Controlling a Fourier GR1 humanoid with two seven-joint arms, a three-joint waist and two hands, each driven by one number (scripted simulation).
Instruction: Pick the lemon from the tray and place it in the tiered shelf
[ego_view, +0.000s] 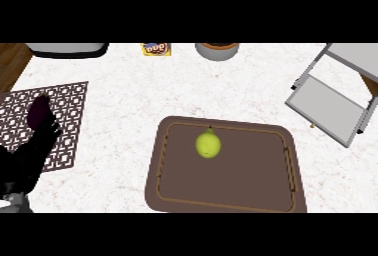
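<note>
Spreading across the whole frame, counter: a white speckled stone counter top (184, 95), with a strip of brown wood showing at the upper left edge.
Tray: a dark brown rectangular tray with a raised rim (171, 197), lying flat at lower centre.
Shelf: a grey metal tiered shelf with pale flat levels (328, 107), at the upper right, close to the tray's far right corner.
Mat: a brown lattice-patterned place mat (66, 107) at the left, partly under the hand.
Left hand: a black hand (33, 150) on a grey forearm, coming in from the lower left; its fingers are straight and together, pointing up the frame over the mat, holding nothing.
Right hand: out of the frame.
Pot: a grey round pot with a brown rim (216, 51) at top centre.
Box: a small yellow printed box (156, 49), just left of the pot.
Lemon: a yellow-green oval lemon (208, 144), resting on the tray's floor in its upper middle part, touching no hand.
</note>
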